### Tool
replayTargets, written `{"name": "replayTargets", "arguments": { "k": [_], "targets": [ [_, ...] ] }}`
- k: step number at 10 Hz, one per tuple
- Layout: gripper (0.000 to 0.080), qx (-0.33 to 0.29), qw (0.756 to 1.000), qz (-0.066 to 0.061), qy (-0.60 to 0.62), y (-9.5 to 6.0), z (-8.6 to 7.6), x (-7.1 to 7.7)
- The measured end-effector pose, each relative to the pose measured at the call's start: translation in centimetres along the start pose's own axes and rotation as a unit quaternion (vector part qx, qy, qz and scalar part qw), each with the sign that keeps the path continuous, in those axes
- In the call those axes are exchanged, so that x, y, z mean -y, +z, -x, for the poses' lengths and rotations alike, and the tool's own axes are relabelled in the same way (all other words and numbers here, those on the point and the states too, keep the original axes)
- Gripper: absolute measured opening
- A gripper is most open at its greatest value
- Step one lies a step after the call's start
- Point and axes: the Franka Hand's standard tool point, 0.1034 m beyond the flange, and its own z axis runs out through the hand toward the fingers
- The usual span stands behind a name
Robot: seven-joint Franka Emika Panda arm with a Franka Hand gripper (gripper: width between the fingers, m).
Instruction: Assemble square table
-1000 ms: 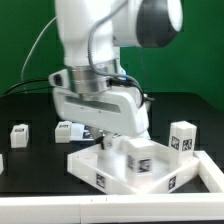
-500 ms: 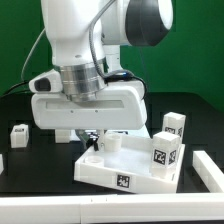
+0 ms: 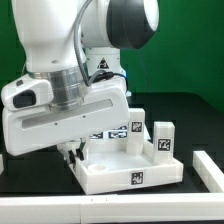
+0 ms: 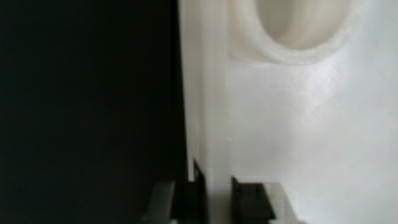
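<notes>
The square table's white panel (image 3: 135, 168) lies on the black table, its raised rim facing the camera with a tag on the front wall. My gripper (image 3: 75, 153) sits at the panel's corner towards the exterior view's left, mostly hidden under the bulky hand. In the wrist view my gripper (image 4: 214, 200) has one dark finger (image 4: 171, 202) on each side of the panel's rim wall (image 4: 210, 110), shut on it. A round corner socket (image 4: 313, 25) shows beyond. One white tagged leg (image 3: 162, 138) stands upright at the panel's far side, and another tagged leg (image 3: 133, 132) stands beside it.
A white bar (image 3: 209, 170) lies at the exterior view's right of the panel. A white strip (image 3: 120, 206) runs along the table's front edge. My arm fills the exterior view's left and hides what lies behind it.
My arm has swung towards the exterior view's left and closer to the camera. The panel has turned and shifted with it. The small legs at the left are now hidden behind the arm.
</notes>
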Motion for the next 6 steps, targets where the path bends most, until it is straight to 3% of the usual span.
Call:
{"name": "replayTargets", "arguments": {
  "k": [2,4,5,6],
  "targets": [
    [0.0054,0.008,0.998,0.006,-0.065,-0.1,0.1,-0.4],
    [0.0054,0.021,0.979,0.012,-0.2,-1.0,-3.7,-0.2],
    [0.0054,0.025,0.967,0.025,-0.252,-1.3,-5.2,0.0],
    [0.0054,0.027,0.959,0.025,-0.281,-1.0,-4.6,-0.4]
  ]
}}
